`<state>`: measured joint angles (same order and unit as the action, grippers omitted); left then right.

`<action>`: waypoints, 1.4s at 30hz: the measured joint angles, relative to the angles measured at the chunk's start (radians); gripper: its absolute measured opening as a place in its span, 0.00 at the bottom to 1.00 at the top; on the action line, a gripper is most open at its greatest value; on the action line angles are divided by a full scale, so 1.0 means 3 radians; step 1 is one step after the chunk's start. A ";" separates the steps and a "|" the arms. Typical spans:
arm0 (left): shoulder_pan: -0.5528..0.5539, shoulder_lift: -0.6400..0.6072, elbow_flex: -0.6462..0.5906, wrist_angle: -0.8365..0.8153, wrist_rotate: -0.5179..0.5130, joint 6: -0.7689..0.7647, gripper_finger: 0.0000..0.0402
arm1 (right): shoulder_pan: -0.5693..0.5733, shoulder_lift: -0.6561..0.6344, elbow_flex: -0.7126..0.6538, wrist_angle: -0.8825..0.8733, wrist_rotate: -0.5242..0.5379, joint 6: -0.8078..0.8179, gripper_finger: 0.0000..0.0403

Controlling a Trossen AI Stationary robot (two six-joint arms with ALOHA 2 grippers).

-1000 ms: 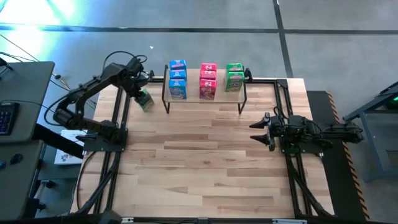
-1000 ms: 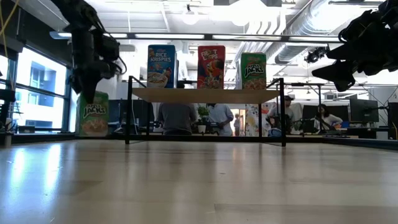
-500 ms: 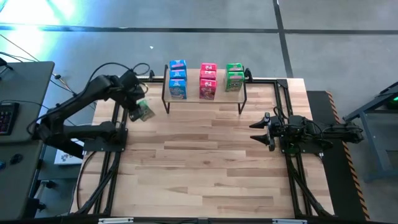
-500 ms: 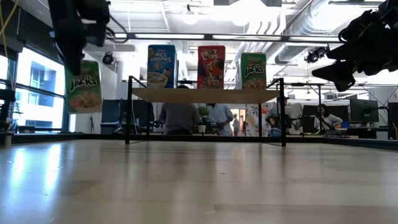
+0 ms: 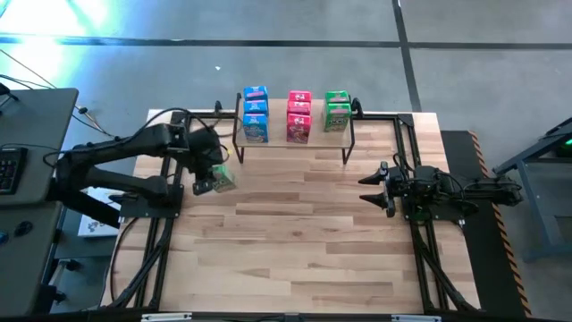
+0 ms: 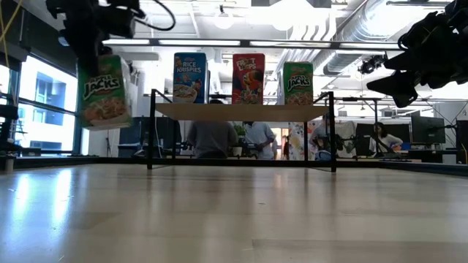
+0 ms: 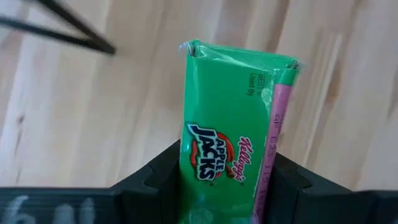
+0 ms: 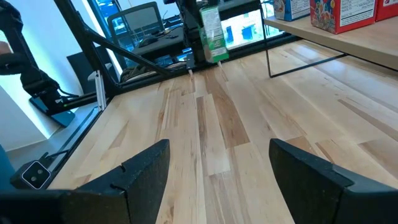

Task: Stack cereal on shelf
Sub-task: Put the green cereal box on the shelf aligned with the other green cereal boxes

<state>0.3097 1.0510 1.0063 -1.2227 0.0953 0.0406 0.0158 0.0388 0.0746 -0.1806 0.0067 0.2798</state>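
1. Bright, even indoor light falls from ceiling fixtures (image 6: 285, 14).
2. Glare streaks the tabletop (image 6: 44, 197) near the window (image 6: 44, 109).
3. The nearest foreground planks look soft.

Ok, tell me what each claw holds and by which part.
Left claw grips a green cereal box by its upper sides, lifted off the table. Right claw is open, empty.

You are looking at a green cereal box (image 7: 230, 143) showing a pink side panel and a red-and-white logo, sitting between the black fingers (image 7: 149, 186) of the left end effector (image 5: 208, 179). Blue (image 5: 256, 114), pink-red (image 5: 298, 116) and green (image 5: 337, 111) boxes are showing on the light-wood, black-legged shelf (image 6: 241, 111). The worktop (image 5: 295, 233) is showing pale planks.
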 joint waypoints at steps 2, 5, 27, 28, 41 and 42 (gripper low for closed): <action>-0.0144 0.0112 0.0044 0.0064 -0.0001 -0.0065 0.37 | 0.0000 0.0000 0.0000 0.0000 0.0000 0.0000 0.66; -0.0319 0.0298 0.0127 0.0196 -0.0012 -0.0131 0.37 | 0.0000 0.0000 0.0000 -0.0001 0.0000 0.0000 0.66; -0.0760 0.1806 0.1184 0.0847 -0.0361 -0.0451 0.37 | 0.0000 0.0001 0.0000 -0.0001 0.0000 0.0001 0.66; -0.0771 0.1865 0.1231 0.0848 -0.0373 -0.0451 0.37 | 0.0000 0.0001 0.0001 -0.0001 0.0000 0.0001 0.66; -0.0909 0.2417 0.1535 0.1029 -0.0406 -0.0339 0.37 | 0.0000 0.0001 0.0000 -0.0001 0.0000 0.0000 0.66; -0.0915 0.2454 0.1535 0.1030 -0.0416 -0.0329 0.37 | 0.0000 0.0001 0.0000 0.0000 0.0000 0.0000 0.66</action>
<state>0.0352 1.7870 1.4670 -0.9138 -0.0296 -0.0582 0.0158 0.0391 0.0747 -0.1806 0.0067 0.2799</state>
